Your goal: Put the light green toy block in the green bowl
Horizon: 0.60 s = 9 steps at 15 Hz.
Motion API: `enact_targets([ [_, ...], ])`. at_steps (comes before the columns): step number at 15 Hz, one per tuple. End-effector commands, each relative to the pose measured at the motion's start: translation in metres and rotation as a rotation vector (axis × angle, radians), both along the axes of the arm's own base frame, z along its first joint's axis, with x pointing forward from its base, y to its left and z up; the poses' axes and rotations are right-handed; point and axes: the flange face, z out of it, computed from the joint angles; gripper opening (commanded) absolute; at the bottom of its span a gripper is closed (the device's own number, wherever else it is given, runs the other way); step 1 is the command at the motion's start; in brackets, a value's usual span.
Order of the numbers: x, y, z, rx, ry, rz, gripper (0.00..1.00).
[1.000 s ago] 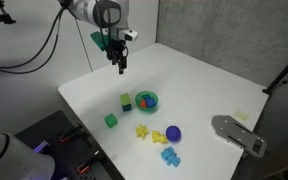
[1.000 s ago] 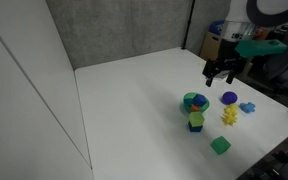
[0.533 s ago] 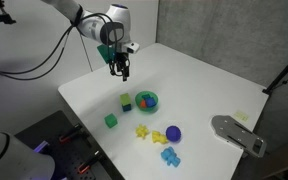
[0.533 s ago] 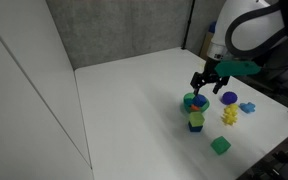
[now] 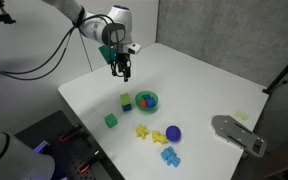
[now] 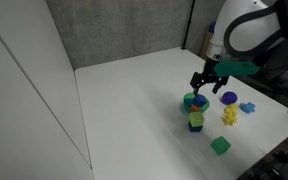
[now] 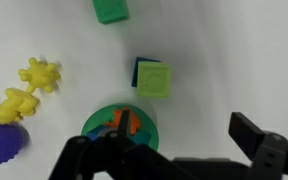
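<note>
In the approach step, the gripper, jaws spread wide and holding nothing, hovers upper-centre in an exterior view, with the light green toy block mid-frame in the wrist view, just above the green bowl, so the next move is likely a descent squarely over the block.

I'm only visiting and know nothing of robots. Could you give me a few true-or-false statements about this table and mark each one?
1. The jaws hold a block. False: they stand open and empty above the table.
2. The light green block touches a blue block. True.
3. The bowl is empty. False: coloured pieces lie in it.
4. The purple ball lies outside the bowl. True.
</note>
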Motion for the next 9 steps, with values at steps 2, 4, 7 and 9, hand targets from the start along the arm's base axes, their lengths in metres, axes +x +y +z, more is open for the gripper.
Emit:
enact_targets([
  [2,0.013,-0.007,-0.039,-0.041,-0.007,-0.005,1.0],
  [4,0.014,-0.008,-0.063,-0.053,0.007,-0.008,1.0],
  [7,0.015,-0.007,-0.098,-0.054,0.023,-0.003,1.0],
  [9,0.015,-0.004,-0.12,-0.054,0.033,-0.003,1.0],
])
